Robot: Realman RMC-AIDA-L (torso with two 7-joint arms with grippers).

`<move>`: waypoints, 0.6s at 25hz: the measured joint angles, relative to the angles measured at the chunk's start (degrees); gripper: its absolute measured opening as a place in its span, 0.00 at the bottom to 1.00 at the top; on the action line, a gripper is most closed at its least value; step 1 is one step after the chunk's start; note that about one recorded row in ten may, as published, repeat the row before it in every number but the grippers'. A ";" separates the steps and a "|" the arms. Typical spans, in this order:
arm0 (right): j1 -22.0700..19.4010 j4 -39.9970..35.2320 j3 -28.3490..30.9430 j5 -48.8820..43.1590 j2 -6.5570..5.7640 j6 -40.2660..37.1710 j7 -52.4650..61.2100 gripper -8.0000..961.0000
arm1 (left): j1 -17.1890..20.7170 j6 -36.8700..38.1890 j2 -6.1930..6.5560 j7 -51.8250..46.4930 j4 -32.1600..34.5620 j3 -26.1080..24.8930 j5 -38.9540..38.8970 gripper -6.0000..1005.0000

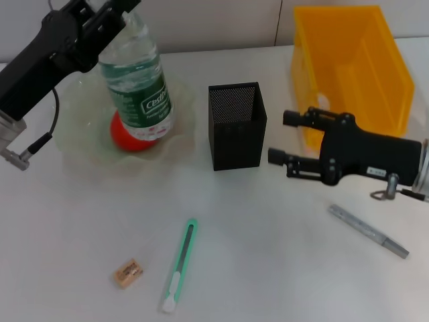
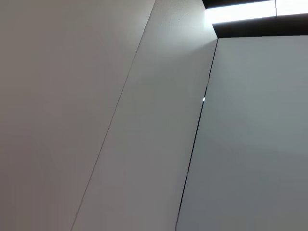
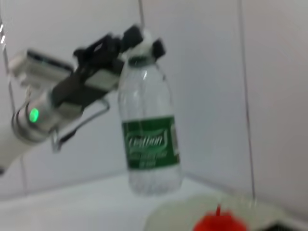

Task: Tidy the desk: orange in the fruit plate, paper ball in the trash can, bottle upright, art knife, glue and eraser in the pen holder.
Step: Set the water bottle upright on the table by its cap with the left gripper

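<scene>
One bottle (image 1: 137, 84) pinched by left claw (image 3: 142, 41) | one orange (image 1: 127, 137) | right claw (image 1: 285, 137) spread

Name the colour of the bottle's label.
Green with white lettering on the bottle; clearest in the head view.

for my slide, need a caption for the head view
Left gripper holds the bottle upright over the fruit plate; right gripper waits beside the pen holder.

left end effector (image 1: 110, 13) upper left of frame, gripping the top of the bottle (image 1: 137, 87) held over the fruit plate (image 1: 74, 144) | orange (image 1: 127, 137) in plate | black mesh pen holder (image 1: 236, 125) centre | right end effector (image 1: 285, 137) just right of it, before yellow bin (image 1: 348, 67) | eraser (image 1: 127, 273), art knife (image 1: 179, 265) lower left on counter (image 1: 281, 268) | glue (image 1: 367, 231) lower right
</scene>
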 joint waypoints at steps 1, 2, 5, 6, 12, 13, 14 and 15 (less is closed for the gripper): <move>-0.34 -1.36 -0.10 -1.88 0.00 -0.10 1.10 0.80 | 0.38 -0.32 0.02 0.39 0.24 0.14 0.16 0.45; -0.52 -2.13 -0.11 -3.42 0.02 -0.17 1.97 0.80 | 0.68 -0.57 0.03 0.68 0.42 0.28 0.28 0.45; -0.77 -3.39 -0.09 -6.16 0.04 -0.26 3.53 0.80 | 2.03 -1.13 0.11 2.35 0.86 0.95 0.55 0.45; -0.82 -3.47 -0.08 -6.43 0.04 -0.25 3.68 0.80 | 2.51 -0.98 0.13 2.93 0.93 1.07 0.55 0.45; -0.69 -3.39 -0.04 -6.61 0.00 1.05 3.67 0.80 | 5.25 0.77 0.06 4.54 1.47 1.47 0.57 0.45; -0.60 -3.33 -0.04 -6.62 0.00 1.23 3.67 0.80 | 6.01 0.91 0.04 5.38 1.50 2.22 0.61 0.45; -0.55 -3.27 -0.03 -6.64 -0.01 1.38 3.69 0.80 | 6.01 0.91 0.04 5.38 1.50 2.22 0.61 0.45; -0.51 -3.25 -0.03 -6.65 -0.01 1.43 3.71 0.80 | 6.44 0.98 0.03 5.87 1.50 2.58 0.62 0.45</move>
